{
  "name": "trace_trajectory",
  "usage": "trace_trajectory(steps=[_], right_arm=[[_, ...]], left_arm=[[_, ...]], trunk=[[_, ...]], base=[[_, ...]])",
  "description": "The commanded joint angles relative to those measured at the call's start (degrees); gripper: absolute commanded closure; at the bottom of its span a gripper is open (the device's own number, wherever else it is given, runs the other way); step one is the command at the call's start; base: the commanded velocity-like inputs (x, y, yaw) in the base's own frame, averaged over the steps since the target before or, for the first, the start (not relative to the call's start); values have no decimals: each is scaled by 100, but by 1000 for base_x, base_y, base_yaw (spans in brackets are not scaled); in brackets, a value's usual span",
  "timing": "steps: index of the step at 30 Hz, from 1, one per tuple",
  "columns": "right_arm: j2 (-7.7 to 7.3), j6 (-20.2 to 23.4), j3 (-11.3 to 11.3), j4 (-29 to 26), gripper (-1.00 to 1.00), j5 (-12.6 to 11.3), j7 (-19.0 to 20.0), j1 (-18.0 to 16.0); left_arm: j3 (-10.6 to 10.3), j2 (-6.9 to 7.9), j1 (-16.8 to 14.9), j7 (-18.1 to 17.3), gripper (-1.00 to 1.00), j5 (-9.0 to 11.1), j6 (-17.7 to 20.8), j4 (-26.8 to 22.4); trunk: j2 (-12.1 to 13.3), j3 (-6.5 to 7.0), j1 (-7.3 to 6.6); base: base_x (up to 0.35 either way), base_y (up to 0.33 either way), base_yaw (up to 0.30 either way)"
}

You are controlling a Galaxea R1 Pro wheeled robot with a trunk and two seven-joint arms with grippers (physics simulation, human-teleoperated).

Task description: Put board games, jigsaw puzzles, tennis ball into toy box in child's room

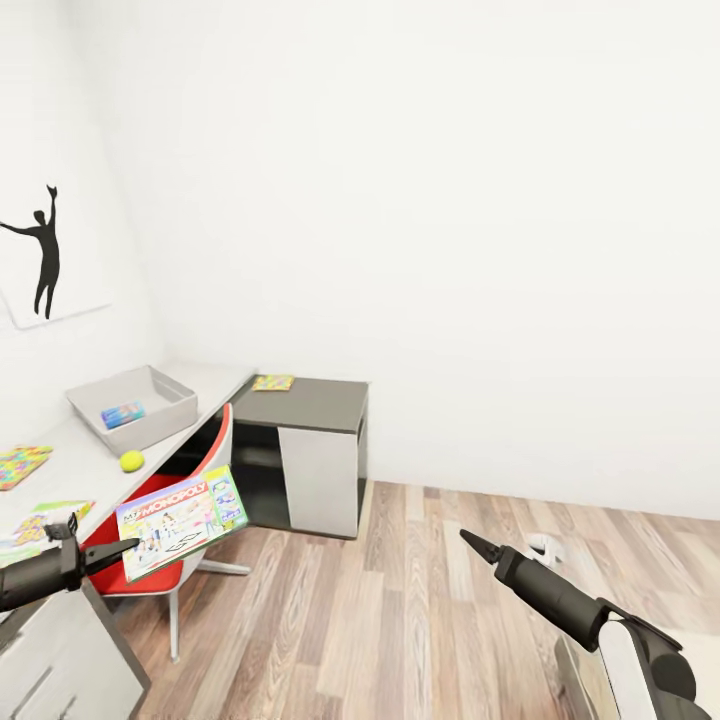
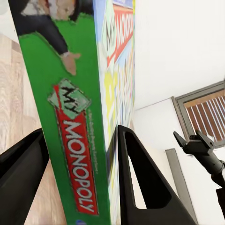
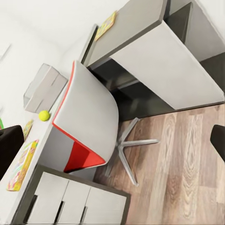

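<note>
My left gripper [image 1: 128, 546] [image 2: 79, 183] is shut on the edge of a green-edged Monopoly board game [image 1: 182, 520] [image 2: 70, 117], held tilted over the chair beside the table [image 1: 85, 462]. On the table stands the grey toy box [image 1: 150, 385] [image 3: 44, 86], and a small blue box [image 1: 122, 414] lies inside it. The tennis ball [image 1: 131, 460] [image 3: 44, 115] rests in front of the toy box. One jigsaw puzzle [image 1: 20, 465] lies nearer me, another [image 1: 272, 382] [image 3: 107, 26] at the far end. A colourful flat game box [image 1: 40, 522] [image 3: 22, 164] lies by my left arm. My right gripper [image 1: 470, 540] hangs open over the floor.
A red and white swivel chair [image 1: 160, 575] [image 3: 89, 117] is pushed against the table under the held game. A lower dark grey side cabinet [image 1: 305, 440] stands at the table's far end. Wooden floor [image 1: 420, 600] stretches to the right, with white walls behind.
</note>
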Motion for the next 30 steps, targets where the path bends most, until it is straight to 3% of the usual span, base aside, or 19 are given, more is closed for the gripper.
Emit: trace_trajectory(steps=[1, 8, 15, 23, 30], right_arm=[[5, 38, -16, -4, -100, -4, 22, -6], [5, 39, -16, -1, -100, -7, 22, -6], [-1, 37, -22, 4, -100, -4, 21, -6], [-3, 39, -25, 4, -100, -2, 22, -6], [-3, 39, -25, 5, -100, -4, 29, -6]], left_arm=[[4, -3, -8, -31, 100, -8, 58, 3], [-32, -9, -8, -31, 100, -10, 58, 0], [-382, -7, -8, -31, 100, -10, 58, -3], [-440, -1, -8, -31, 100, -10, 58, -3], [-443, -1, -8, -31, 100, -10, 55, -11]], trunk=[[32, 8, -20], [312, 133, -174], [593, 259, -328], [914, 402, -503], [914, 390, -503]], base=[[0, 0, 292], [0, 0, 292], [0, 0, 292], [0, 0, 291], [0, 0, 277]])
